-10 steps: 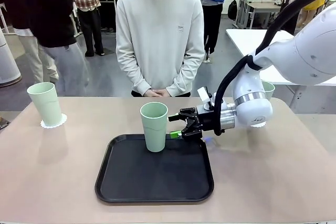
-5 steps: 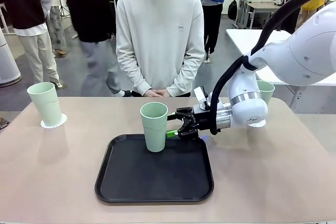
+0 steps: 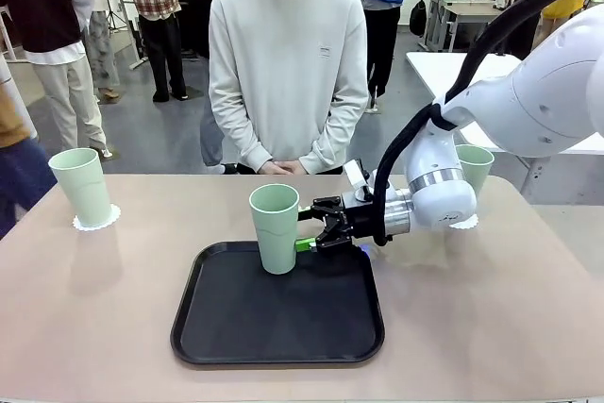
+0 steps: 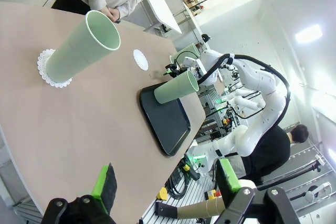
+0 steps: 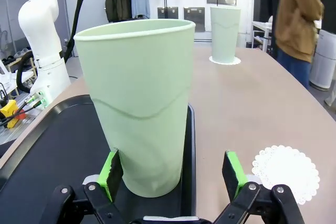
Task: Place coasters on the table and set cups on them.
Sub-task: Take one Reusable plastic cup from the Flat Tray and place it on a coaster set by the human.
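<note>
Your right gripper (image 3: 310, 229) sits just right of centre in the front view, laid over on its side with its jaws spread wide, and nothing is clamped in them. In the right wrist view the two green pads (image 5: 112, 167) rise from the bottom edge on either side of the base of the middle cup (image 5: 137, 103): the left pad is at or against the cup's wall, the right one stands well clear of it. That sideways approach makes sense, since a tall tapered tumbler is easiest to pinch low across its body. The cup stands upright at the far edge of the black tray (image 3: 226, 337), so I judge the step in hand is gripping it to carry it off. A bare coaster (image 5: 285, 166) lies on the table (image 3: 491, 327) at the lower right of the wrist view, just beside the tray, the likely place for this cup. At the left of the front view another cup (image 3: 81, 187) already stands on its coaster (image 3: 97, 219); a third cup (image 3: 476, 169) shows behind the right arm's wrist. Your left gripper (image 4: 165, 182), at the bottom of its own wrist view, is also apart and holds nothing, well away from the tray.
</note>
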Available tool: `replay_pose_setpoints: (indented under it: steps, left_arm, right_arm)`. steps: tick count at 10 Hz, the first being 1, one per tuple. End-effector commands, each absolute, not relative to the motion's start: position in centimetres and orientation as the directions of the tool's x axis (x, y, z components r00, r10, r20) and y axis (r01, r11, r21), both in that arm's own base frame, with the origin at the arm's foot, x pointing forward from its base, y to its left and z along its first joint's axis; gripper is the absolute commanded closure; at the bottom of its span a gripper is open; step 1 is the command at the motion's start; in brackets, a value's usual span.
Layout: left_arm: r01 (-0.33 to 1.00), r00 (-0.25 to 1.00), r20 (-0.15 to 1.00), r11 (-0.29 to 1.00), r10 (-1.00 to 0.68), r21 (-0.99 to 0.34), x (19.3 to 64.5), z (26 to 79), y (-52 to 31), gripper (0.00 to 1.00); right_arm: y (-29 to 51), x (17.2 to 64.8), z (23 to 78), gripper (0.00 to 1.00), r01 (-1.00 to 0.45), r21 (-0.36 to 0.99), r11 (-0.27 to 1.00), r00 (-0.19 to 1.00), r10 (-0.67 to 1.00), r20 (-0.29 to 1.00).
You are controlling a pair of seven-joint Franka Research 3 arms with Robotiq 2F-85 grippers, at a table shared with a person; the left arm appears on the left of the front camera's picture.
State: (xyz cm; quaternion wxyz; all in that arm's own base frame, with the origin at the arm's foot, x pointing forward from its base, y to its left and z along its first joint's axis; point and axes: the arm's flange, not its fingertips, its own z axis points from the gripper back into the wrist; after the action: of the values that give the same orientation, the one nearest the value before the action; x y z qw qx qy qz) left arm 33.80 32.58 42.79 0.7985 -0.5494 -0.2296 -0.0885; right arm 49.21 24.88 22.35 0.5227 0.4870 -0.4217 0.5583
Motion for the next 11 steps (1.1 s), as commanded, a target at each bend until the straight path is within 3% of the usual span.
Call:
replay_pose_setpoints:
  steps: [1,11]
  left_arm:
    - [0.398,0.877,0.467,0.375,0.111,-0.837,33.6,43.1,32.6,0.0]
    - [0.398,0.877,0.467,0.375,0.111,-0.837,33.6,43.1,32.6,0.0]
  right_arm:
    - [25.1,48.9,22.8,0.0,-0.991,0.053,-0.122,0.031,0.176,0.984]
    - [27.8,48.3,22.1,0.0,-0.981,0.057,-0.184,0.028,0.159,0.987]
